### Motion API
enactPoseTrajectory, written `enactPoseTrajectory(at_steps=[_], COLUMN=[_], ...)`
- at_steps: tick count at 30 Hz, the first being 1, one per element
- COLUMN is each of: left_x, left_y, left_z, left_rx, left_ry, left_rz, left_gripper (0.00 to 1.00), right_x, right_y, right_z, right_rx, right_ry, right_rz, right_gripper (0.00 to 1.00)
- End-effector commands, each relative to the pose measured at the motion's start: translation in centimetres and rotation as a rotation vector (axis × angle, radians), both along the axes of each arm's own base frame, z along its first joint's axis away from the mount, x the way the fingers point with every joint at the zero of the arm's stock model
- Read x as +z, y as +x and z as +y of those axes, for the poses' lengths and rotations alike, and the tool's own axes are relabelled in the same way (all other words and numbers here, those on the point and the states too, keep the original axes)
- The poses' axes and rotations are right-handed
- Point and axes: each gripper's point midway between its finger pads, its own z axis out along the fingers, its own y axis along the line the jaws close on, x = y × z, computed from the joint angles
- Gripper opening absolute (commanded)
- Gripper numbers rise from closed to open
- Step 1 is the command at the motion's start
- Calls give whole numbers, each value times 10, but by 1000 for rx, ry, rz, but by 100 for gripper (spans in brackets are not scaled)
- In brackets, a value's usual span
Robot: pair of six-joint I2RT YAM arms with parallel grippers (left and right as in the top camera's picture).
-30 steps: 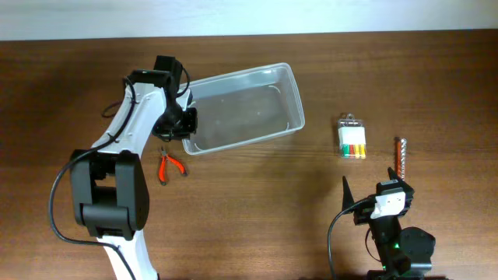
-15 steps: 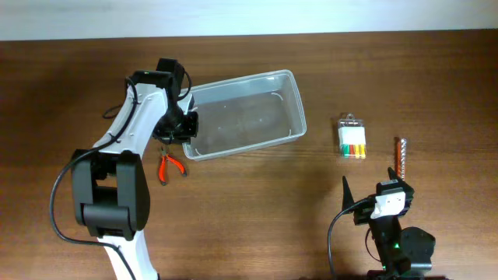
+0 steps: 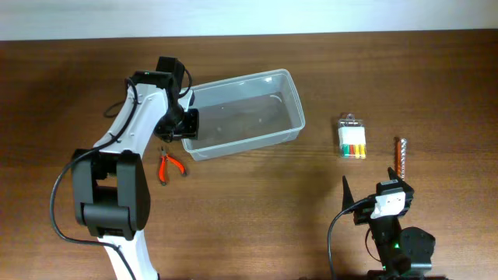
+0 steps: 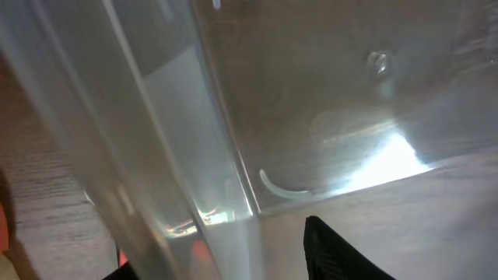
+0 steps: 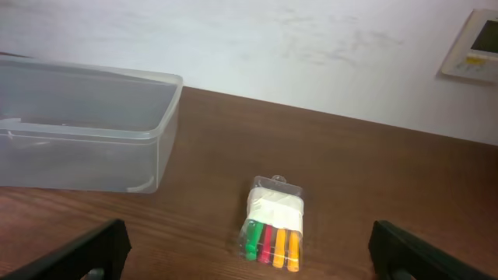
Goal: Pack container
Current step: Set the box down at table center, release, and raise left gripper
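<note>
Reach decides the next move. The container (image 3: 245,109) lies at the far middle of the table (image 3: 257,218). Its long axis runs left to right, with the right end turned slightly toward the far edge. It looks empty.

The left gripper (image 3: 180,123) is at the container's left short end. In the left wrist view its fingers (image 4: 334,249) stand on either side of the clear wall. They are opening and have let go of the wall. The pliers (image 3: 170,167) lie just beside that arm, toward the near edge from the container's left corner, so the left arm is nearer to them.

The right gripper (image 5: 247,237) is parked near the near right corner with its jaws spread wide and nothing between them. The marker pack (image 3: 352,140) lies straight ahead of it, toward the far edge, and the rod (image 3: 400,155) is just right of the pack. Both have their long axes running near to far, and both are well apart from the container's right end. I judge these two to be the right arm's work, each needing to be carried leftward and away from the arm.

Compared with a second ago, the container has moved a little toward the near edge and looks flatter on the table. The left arm has barely shifted. The pliers, pack, rod and right arm are where they were.
</note>
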Motion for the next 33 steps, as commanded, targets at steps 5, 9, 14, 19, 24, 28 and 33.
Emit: enactPoseTrajectory(at_steps=[5,9,14,19,24,28,33], left_x=[53,76,101,124,138,138,137], left_y=[37,47,58,58,50,42,33], left_z=[0,-1,9,51,96,128,156], left_rx=[47,48,90,334,583,661,726], left_ry=[-70,-76,-30,131,146,146,159], left_rz=[-147,-196,-252,-281,-282,-257,-234], left_gripper=[49,50,54,54,57,99,99], right_x=[-2,-2,-2,-2,-2,-2,-2], right_y=[0,0,0,0,0,0,0], right_z=[2,2,2,2,2,2,2], right_rx=[7,7,7,7,7,7,7], right_ry=[0,0,0,0,0,0,0], right_rz=[2,1,1,1,1,1,1], right_gripper=[99,99,99,99,99,99,99])
